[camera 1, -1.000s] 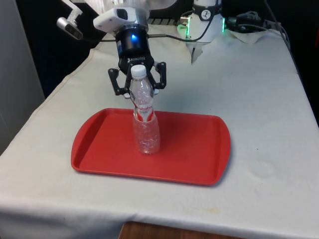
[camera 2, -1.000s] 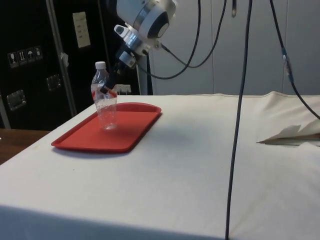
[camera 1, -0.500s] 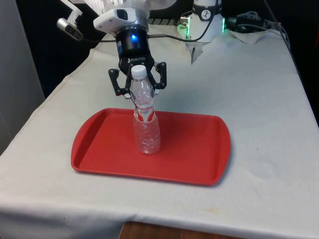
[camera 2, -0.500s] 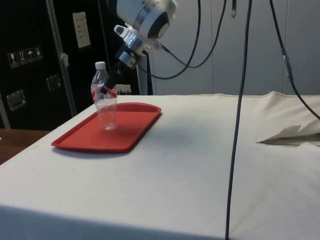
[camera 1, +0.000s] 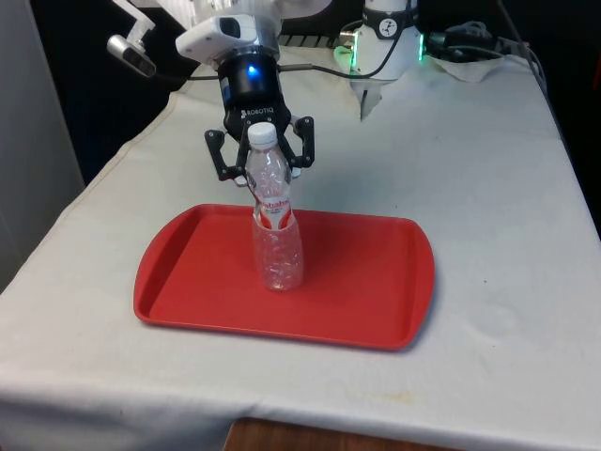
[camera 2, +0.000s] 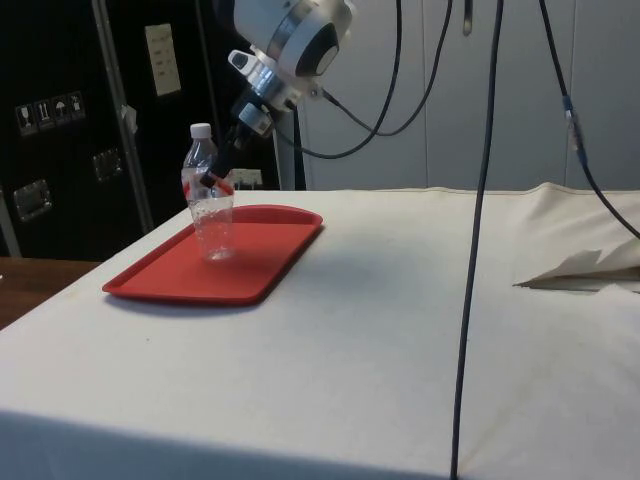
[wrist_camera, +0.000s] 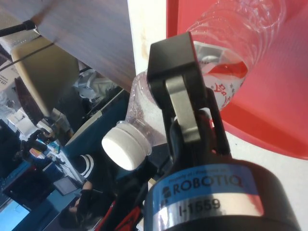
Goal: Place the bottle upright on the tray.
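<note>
From the front, the clear bottle (camera 1: 276, 230) with the white cap stands upright on the red tray (camera 1: 357, 291), roughly in the tray's middle, a bit toward the front view's left. The black gripper (camera 1: 262, 169) hangs right behind the bottle's neck with its fingers (camera 1: 220, 160) closed on it from either side, so it's holding the bottle.

From the side, same deal: bottle (camera 2: 209, 205) upright on the tray (camera 2: 262, 270), gripper (camera 2: 216, 175) angled down at its upper part, up against the red label.

Wrist view has the bottle (wrist_camera: 226, 48) running alongside one finger (wrist_camera: 179, 96), cap (wrist_camera: 126, 150) close to the gripper body, tray (wrist_camera: 284, 110) underneath.
</note>
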`<state>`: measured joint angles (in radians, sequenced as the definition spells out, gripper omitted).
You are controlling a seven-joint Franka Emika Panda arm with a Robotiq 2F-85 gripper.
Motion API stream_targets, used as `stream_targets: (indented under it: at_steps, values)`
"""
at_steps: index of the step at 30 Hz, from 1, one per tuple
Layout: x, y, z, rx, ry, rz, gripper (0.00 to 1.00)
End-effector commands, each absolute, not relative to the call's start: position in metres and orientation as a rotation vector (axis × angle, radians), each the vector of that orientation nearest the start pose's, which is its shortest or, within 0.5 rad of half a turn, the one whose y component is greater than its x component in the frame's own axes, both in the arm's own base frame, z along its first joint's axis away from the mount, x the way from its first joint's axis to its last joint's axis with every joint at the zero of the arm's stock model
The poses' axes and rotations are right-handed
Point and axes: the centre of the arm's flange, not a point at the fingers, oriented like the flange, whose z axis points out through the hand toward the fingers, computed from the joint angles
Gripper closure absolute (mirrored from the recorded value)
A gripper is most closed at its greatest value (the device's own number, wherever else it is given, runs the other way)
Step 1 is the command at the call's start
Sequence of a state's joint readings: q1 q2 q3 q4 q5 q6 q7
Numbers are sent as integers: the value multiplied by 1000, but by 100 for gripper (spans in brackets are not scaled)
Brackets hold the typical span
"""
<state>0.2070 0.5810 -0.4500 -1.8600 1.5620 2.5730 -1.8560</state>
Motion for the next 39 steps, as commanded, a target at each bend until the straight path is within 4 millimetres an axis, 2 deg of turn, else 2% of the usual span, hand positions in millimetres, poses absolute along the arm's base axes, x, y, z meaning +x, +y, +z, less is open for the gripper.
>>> stream_targets:
  at_steps: [1,39]
  values:
    - [629,-152,245,-2735,-596,-1093,66]
    - [631,-148,245,-2716,-598,-1114,66]
